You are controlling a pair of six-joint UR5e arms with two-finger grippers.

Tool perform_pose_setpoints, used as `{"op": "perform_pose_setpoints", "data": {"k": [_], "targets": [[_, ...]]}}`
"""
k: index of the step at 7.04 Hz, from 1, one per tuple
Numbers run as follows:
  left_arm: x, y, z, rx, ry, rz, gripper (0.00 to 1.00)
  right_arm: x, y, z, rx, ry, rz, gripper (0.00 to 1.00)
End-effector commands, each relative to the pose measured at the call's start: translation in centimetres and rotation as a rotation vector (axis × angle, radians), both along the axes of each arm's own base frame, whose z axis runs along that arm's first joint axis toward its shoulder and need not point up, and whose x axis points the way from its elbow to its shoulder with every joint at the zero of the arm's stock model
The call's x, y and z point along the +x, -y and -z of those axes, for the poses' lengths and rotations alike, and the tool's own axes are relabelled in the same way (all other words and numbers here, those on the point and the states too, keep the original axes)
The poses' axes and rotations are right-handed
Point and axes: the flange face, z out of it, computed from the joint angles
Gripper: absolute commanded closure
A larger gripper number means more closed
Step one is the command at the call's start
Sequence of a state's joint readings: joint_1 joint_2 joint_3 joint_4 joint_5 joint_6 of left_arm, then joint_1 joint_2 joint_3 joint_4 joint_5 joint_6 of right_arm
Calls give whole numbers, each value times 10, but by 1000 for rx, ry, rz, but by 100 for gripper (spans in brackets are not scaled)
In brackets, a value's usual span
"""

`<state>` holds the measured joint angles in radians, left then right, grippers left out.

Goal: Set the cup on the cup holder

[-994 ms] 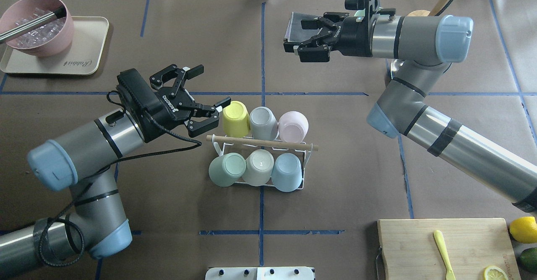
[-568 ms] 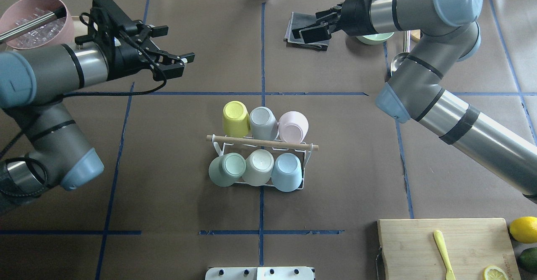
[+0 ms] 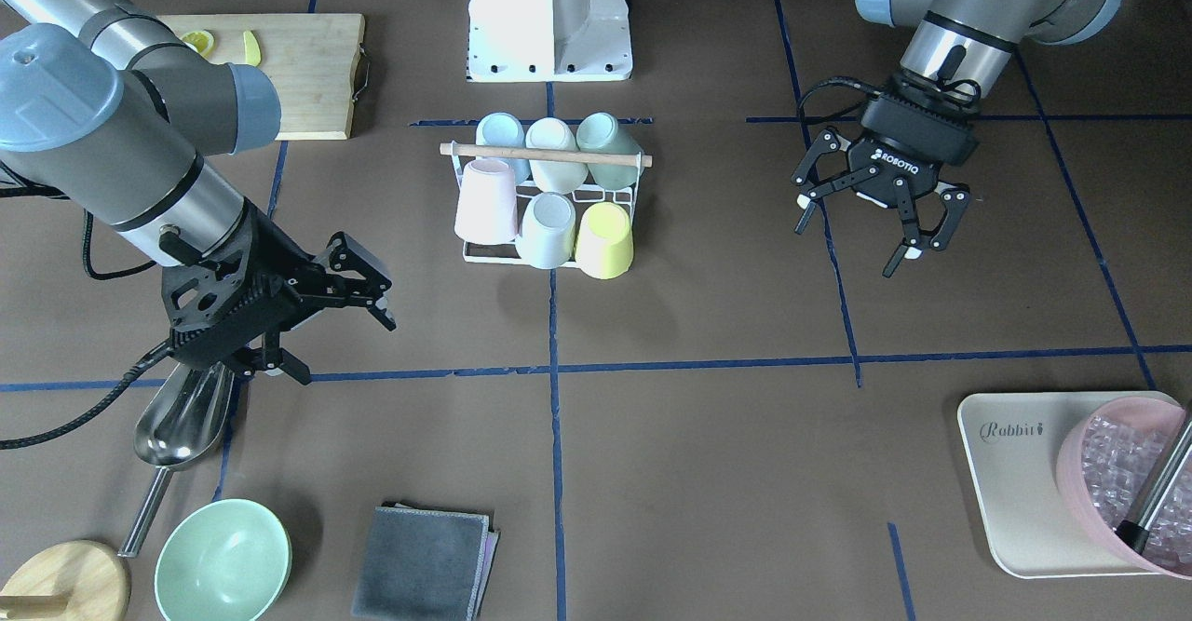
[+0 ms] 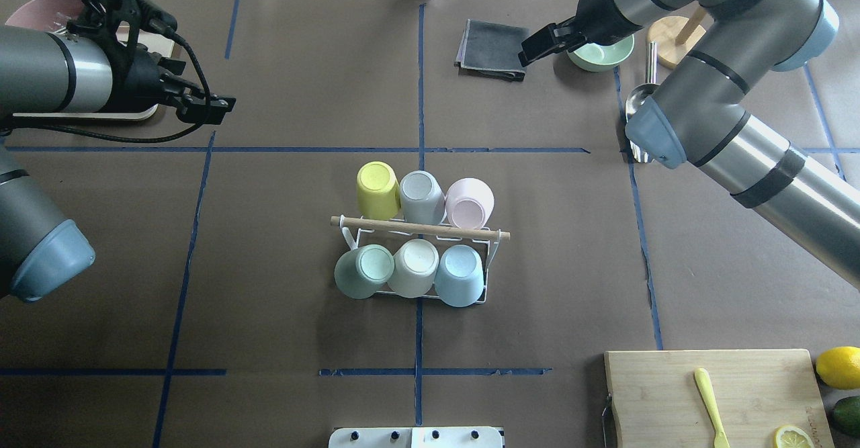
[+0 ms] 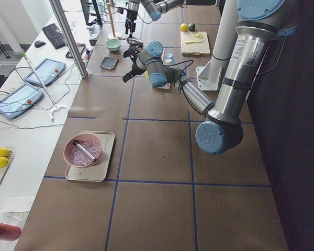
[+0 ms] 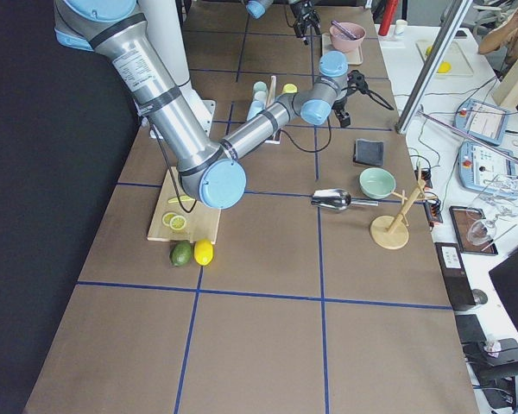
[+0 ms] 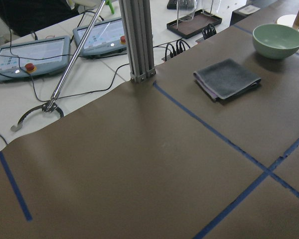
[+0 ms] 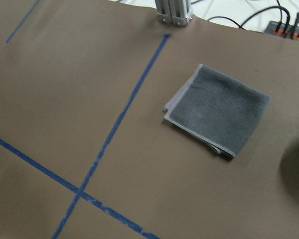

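The brown table, gridded with blue tape, carries the cup holder at centre, a cloth, bowl, scoop, wooden stand, cutting board, lemon, avocado and tray.

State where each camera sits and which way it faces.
Front-facing: opposite the robot, down on the cup holder; left end effector, right end effector.
Overhead: behind the robot, looking forward-down; both arms.
Exterior left: table's left end; left arm near.
Exterior right: right end; right arm near.
Left wrist: toward far edge; no body.
Right wrist: onto the grey cloth; no body.
Both wrists share that cloth.
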<state>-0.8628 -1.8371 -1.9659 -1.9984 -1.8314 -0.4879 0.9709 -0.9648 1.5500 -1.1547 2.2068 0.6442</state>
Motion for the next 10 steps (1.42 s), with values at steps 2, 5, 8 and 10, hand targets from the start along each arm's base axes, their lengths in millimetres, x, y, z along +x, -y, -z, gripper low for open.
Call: {"op": "perform_pose_setpoints", "data": {"k": [2,5,8,10], "targets": [[-10,1,-42,-252,129,-48,0,50,23,-54,-81,-201,143,0],[-109,44,-182,-596,103,6,0,143,38,-122,-143,-316,261,0],[-232,30,-307,-834,-15,40,0,255,20,-217,-310,-357,159,0],[-315,23,-337,-756,-3,80,0,315,-4,-269,-412,-338,87,0]]}}
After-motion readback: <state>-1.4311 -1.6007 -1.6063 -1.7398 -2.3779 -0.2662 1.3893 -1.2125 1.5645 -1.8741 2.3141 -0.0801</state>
